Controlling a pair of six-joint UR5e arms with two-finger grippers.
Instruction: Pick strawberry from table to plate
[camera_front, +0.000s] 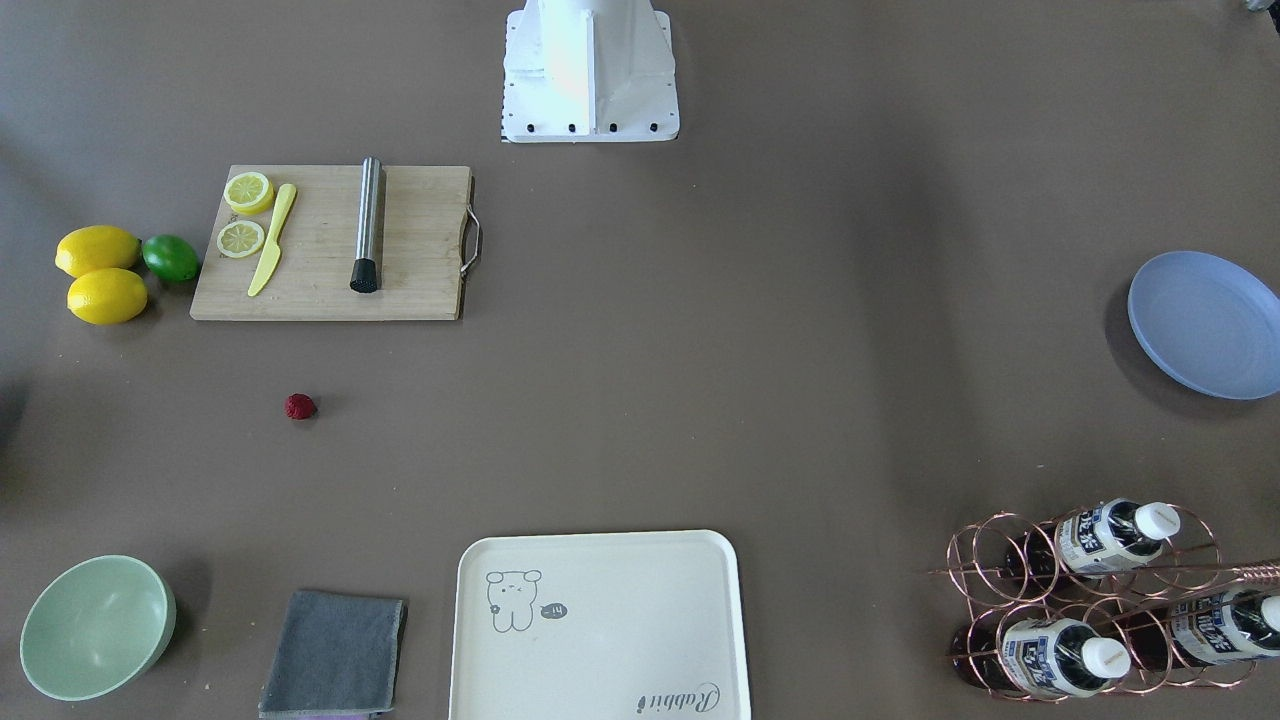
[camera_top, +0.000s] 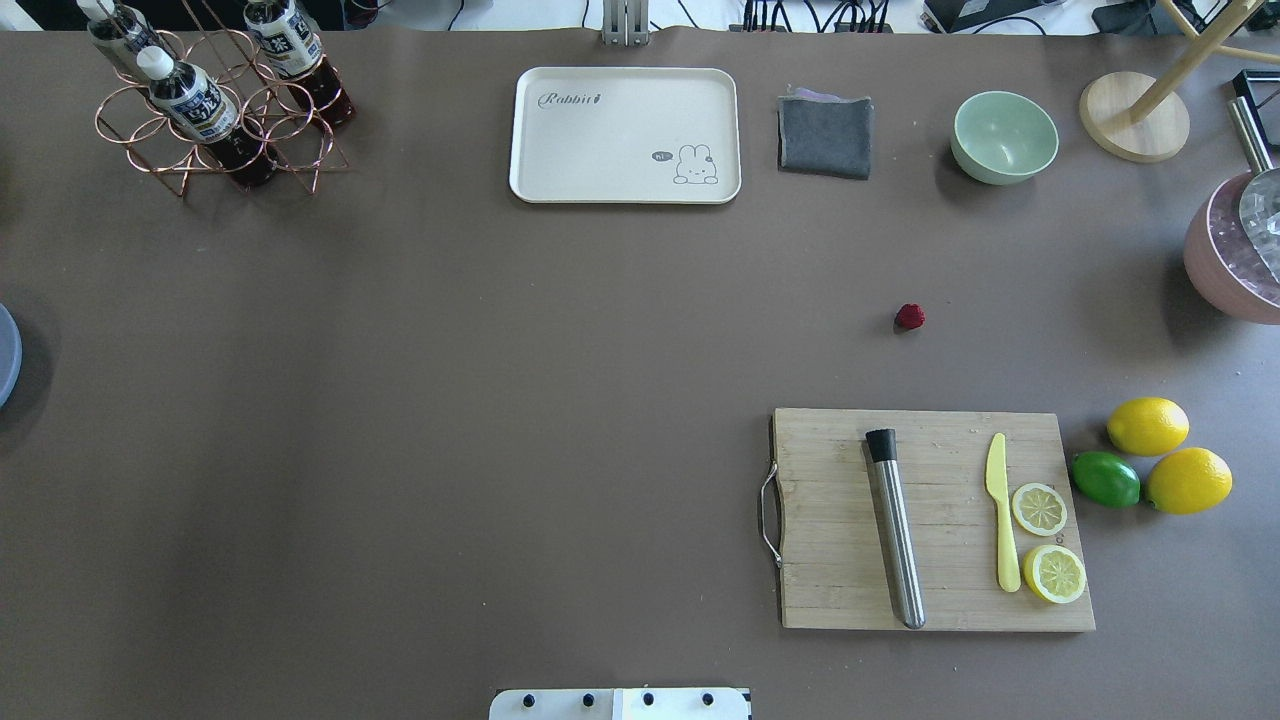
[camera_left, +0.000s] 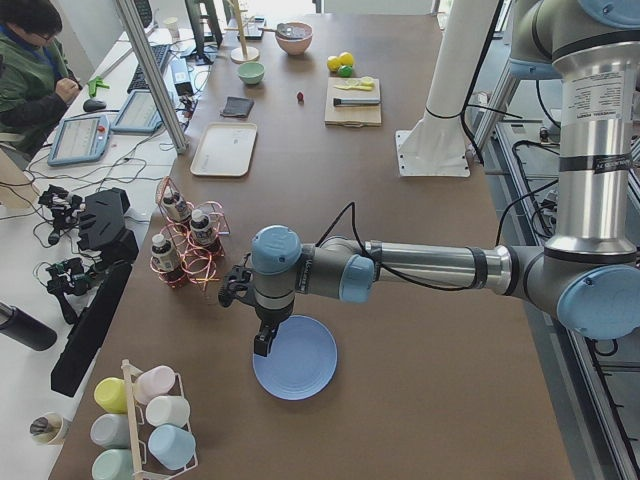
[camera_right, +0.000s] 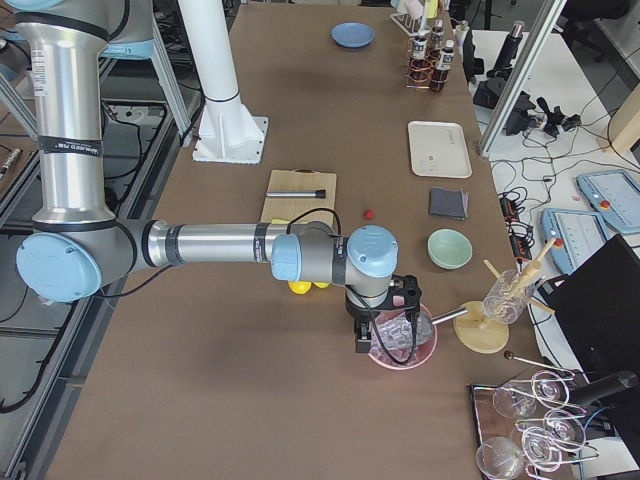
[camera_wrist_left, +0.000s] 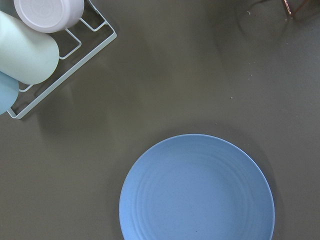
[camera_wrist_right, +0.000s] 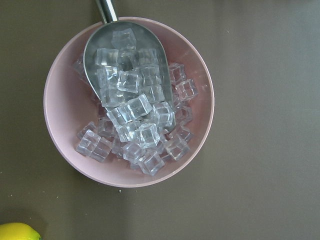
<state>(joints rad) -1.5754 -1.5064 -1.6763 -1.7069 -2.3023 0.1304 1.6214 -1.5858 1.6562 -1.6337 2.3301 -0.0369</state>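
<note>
**Q.** How do the two tools stand?

**A.** The left gripper (camera_left: 261, 345) shows only from the table's end. It hangs fingers-down over the rim of the plate (camera_left: 305, 365), and whether it is spread or pressed together cannot be told. The right gripper (camera_right: 362, 343) likewise shows in one side view only, so its state cannot be told either. It hangs over a pink bowl (camera_wrist_right: 57, 115) that holds ice cubes (camera_wrist_right: 140, 115) and a metal scoop (camera_wrist_right: 94, 50).

**Q.** Where is the task's thing?

**A.** The strawberry (camera_front: 300, 406) lies alone on the table (camera_front: 700, 350), in the robot's right half. It is near the operators' edge of the cutting board (camera_front: 410, 240) but touches nothing. Neither gripper is close to it. The plate sits bare at the robot's left end, well apart from the berry.

**Q.** What surrounds it?

**A.** On the board lie a steel rod (camera_front: 368, 222), a yellow knife (camera_front: 272, 242) and two lemon slices (camera_front: 243, 215). Beside the board's outer end are two lemons (camera_front: 100, 272) and a lime (camera_front: 171, 257), grouped close together. Along the operators' edge stand a green bowl (camera_front: 60, 650), a grey cloth (camera_front: 335, 655), a cream tray (camera_front: 620, 600) and a copper rack of bottles (camera_front: 1000, 560).
</note>
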